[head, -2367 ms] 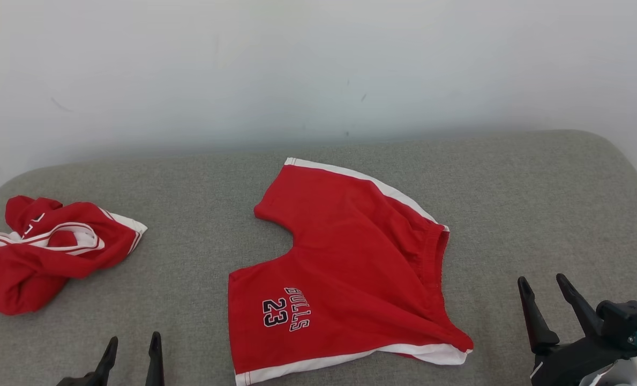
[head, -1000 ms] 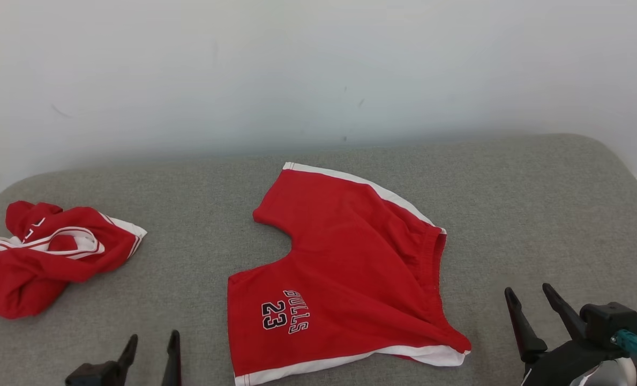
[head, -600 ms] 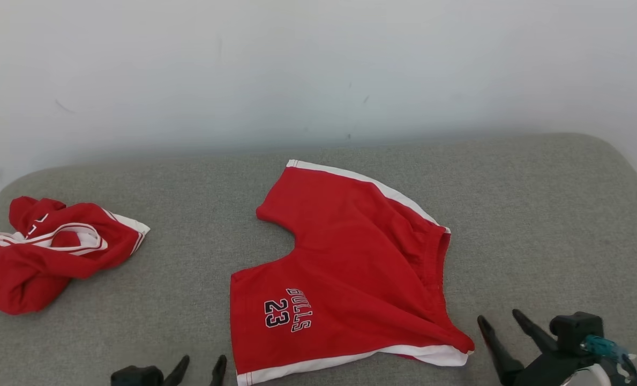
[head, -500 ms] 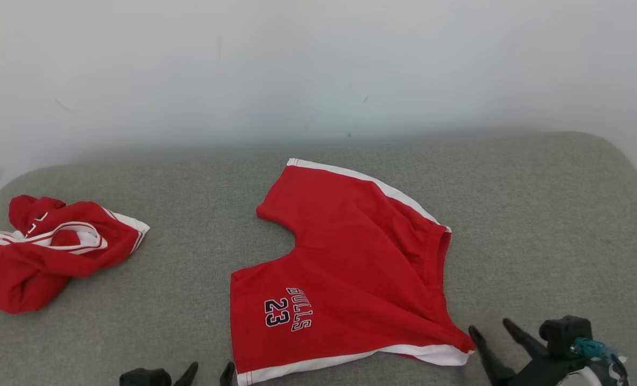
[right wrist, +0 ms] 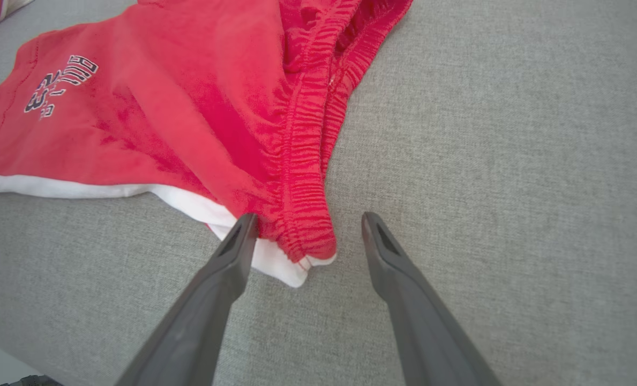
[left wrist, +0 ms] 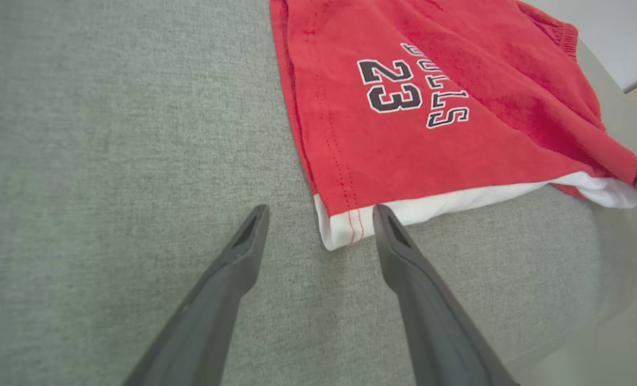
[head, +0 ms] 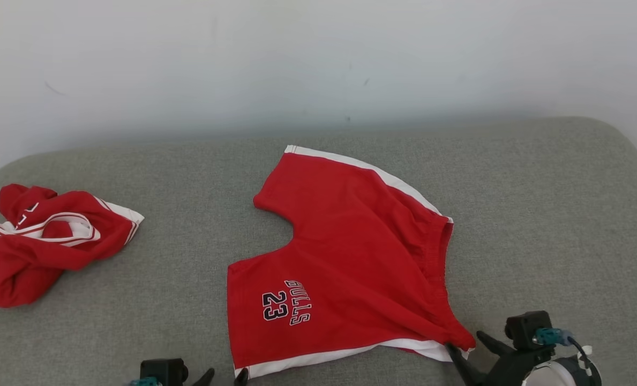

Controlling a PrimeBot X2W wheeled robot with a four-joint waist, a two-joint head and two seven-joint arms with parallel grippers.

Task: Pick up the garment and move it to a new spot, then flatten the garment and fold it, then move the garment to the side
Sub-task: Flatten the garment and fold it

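The garment [head: 350,257] is a pair of red shorts with white trim and a "BULLS 23" print, lying spread out on the grey padded surface [head: 538,214]. In the head view my left gripper [head: 225,375] is at the shorts' near left corner and my right gripper [head: 465,342] at the near right corner. In the left wrist view the left gripper [left wrist: 321,212] stands open, with the garment's [left wrist: 431,107] white hem corner between its fingertips. In the right wrist view the right gripper [right wrist: 308,219] is open around the gathered waistband corner of the garment [right wrist: 189,107].
A second red garment [head: 39,246] with white stripes lies crumpled at the far left of the surface. A pale wall [head: 318,64] rises right behind the surface. Bare grey padding stretches to the right of the shorts.
Both grippers have moved inward and low to the shorts' two near corners, which now lie between their open fingers. The head camera has shifted slightly. The shorts have not moved.
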